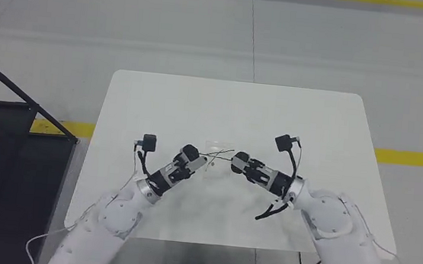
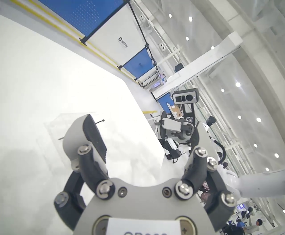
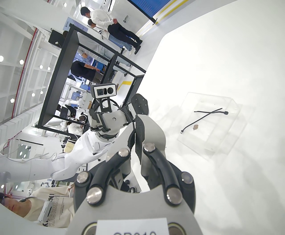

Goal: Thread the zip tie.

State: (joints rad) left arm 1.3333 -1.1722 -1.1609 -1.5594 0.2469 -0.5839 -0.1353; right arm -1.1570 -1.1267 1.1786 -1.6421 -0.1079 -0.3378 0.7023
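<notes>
The left gripper [image 2: 142, 126] is hanging just beside the tray [image 3: 218, 133] at the middle of the table [image 1: 311, 126], its jaws standing wide apart and holding nothing. Two black zip ties [image 3: 211, 114] are lying crossed on the tray. The right gripper [image 3: 136, 126] is hovering at the tray's other side, jaws closed on another black zip tie. The ties are looking light, thin and springy, and probably slippery on the smooth tray, so I would be pinching one near its head.

White desk [image 1: 311, 126]; clear tray [image 3: 222, 133]; black zip ties [image 3: 209, 114]; left gripper [image 2: 142, 126] grey with black pads [image 2: 95, 135]; yellow floor stripe [image 1: 416, 158].
</notes>
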